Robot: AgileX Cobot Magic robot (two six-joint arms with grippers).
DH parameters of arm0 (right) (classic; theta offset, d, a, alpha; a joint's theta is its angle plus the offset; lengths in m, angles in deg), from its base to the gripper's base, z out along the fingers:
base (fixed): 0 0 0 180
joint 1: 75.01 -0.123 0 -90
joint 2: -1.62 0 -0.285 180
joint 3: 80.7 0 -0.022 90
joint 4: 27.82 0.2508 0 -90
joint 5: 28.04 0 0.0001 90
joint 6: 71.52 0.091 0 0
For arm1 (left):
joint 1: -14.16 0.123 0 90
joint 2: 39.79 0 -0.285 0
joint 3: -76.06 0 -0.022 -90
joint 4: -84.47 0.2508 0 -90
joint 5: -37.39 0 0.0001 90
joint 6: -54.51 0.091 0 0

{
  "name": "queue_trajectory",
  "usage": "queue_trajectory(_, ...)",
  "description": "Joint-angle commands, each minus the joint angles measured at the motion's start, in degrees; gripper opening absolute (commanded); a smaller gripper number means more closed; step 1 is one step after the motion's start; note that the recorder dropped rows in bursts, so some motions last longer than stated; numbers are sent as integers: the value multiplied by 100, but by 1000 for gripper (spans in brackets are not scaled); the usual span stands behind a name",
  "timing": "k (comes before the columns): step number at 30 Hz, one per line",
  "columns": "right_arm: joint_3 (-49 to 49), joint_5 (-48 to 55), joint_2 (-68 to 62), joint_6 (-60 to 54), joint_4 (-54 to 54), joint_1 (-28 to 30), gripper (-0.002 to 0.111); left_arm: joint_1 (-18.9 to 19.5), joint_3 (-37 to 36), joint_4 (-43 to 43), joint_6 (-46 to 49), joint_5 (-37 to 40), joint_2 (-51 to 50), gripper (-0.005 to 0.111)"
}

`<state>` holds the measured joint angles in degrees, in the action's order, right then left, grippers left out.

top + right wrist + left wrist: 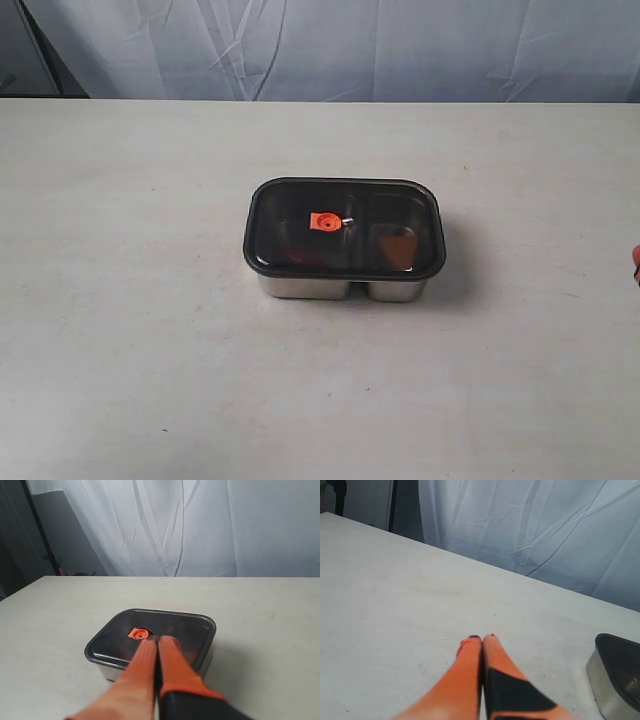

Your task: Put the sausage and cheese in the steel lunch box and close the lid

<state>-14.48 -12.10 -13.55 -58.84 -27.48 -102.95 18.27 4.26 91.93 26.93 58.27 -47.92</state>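
The task looks essentially finished. The steel lunch box (300, 288) stands in the middle of the table (120, 330) with the dark translucent lid (345, 205) sitting squarely on it, its rim lined up all round the box as far as the exterior view shows, and the orange valve (324, 222) facing up. Through the smoky plastic a dim reddish shape lies in the left compartment, which I take to be the sausage (298, 256), and a yellow-orange patch in the right compartment, which I take to be the cheese (400, 247); neither is sharp enough to say more. Nothing else lies loose on the table. The left gripper (482, 639) has its fingers pressed together with nothing between them and sits over bare table, with a corner of the box off to one side. The right gripper (158, 640) is likewise closed and empty, pointing toward the box but apart from it. Whether the lid is pressed fully home on its seal cannot be told; a final press may be all that is left.
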Motion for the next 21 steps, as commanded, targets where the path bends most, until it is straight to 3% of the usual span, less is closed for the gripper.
queue_trajectory(1, 524, -430, 349, 94, -164, -14, -1, 34, -35, 43, -27, -25, 34, 0)
queue_trajectory(11, 1100, -1149, 427, 83, -207, 156, -1, 34, -35, 43, -27, -25, 34, 0)
queue_trajectory(21, 1100, -987, 738, 83, 450, 2550, -1, 34, -35, 43, -27, -25, 34, 0)
